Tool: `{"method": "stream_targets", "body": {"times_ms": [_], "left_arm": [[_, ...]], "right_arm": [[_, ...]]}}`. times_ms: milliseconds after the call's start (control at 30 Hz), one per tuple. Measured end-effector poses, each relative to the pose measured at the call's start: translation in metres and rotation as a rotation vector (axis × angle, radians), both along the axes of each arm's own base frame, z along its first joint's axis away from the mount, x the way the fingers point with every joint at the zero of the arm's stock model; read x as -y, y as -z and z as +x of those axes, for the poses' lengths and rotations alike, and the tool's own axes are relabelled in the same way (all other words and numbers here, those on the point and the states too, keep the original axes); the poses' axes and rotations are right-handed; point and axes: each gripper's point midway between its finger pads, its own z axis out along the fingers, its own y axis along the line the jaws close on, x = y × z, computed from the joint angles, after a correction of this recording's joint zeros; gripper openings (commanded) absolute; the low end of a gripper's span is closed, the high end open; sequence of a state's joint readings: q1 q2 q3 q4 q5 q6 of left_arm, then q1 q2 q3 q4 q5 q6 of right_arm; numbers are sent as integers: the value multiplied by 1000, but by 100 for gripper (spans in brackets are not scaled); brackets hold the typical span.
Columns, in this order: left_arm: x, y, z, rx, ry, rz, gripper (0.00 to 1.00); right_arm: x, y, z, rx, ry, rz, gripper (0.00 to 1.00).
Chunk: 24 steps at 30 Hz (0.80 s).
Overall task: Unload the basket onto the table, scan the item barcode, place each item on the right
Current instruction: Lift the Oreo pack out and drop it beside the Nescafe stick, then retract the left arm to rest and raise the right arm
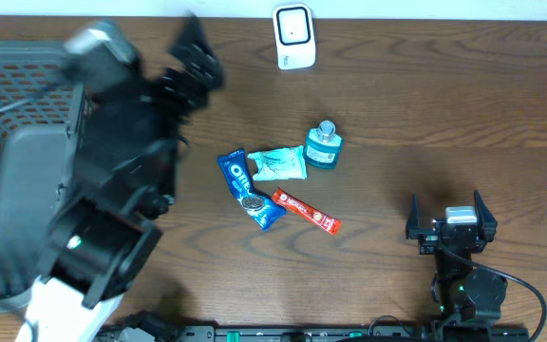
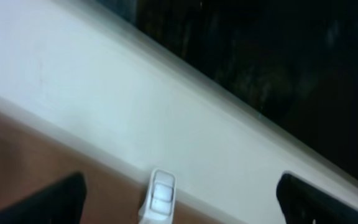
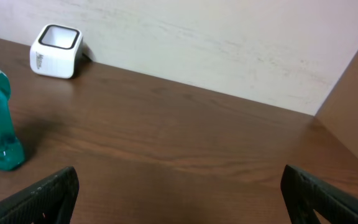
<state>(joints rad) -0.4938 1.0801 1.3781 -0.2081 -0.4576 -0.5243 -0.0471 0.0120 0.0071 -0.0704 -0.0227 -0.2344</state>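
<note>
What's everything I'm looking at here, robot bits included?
scanner: one, white, far edge, middle
bottle: one, teal, table centre
Oreo packet: one, blue, left of bottle
pale packet: one, light teal, between Oreo packet and bottle
stick sachet: one, red-orange, nearer than bottle
basket: one, grey mesh, far left
table: one, dark brown wood
left gripper: one, black, open, blurred, beside basket
right gripper: one, black, open, near edge, right
</note>
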Motion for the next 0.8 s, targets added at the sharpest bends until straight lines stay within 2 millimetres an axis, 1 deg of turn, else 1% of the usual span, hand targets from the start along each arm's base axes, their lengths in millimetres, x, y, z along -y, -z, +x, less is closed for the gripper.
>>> {"method": "stream_targets", "body": {"times_ms": [67, 167, 233, 300, 333, 433, 500, 567, 667, 733, 800], "left_arm": [[-20, -47, -13, 137, -88, 61, 98], [-49, -96, -35, 248, -242, 177, 98], [-71, -117, -49, 260, -372, 275, 98], [-89, -128, -61, 231, -490, 366, 98], [-99, -130, -67, 193, -550, 420, 98], [-116, -124, -76, 92, -656, 521, 98], [-124, -120, -80, 40, -703, 560, 98], [-131, -117, -83, 2, -738, 584, 98], [-144, -110, -93, -47, -777, 608, 98], [-159, -101, -105, -81, -812, 609, 98], [-175, -91, -122, -105, -848, 597, 98]], "right_arm": [[0, 0, 0, 0, 0, 0, 99], [4, -2, 0, 9, 22, -3, 99], [3, -12, 1, 49, 18, 12, 99], [-4, -28, 1, 117, -25, 50, 99], [-10, -34, 0, 139, -57, 84, 99], [-19, -33, 0, 127, -110, 183, 99], [-25, -34, 0, 111, -140, 254, 99], [-30, -39, -1, 86, -169, 300, 99], [-39, -62, 0, 28, -209, 347, 99], [-46, -88, 3, -8, -248, 362, 99], [-55, -116, 11, -74, -298, 369, 99]]}}
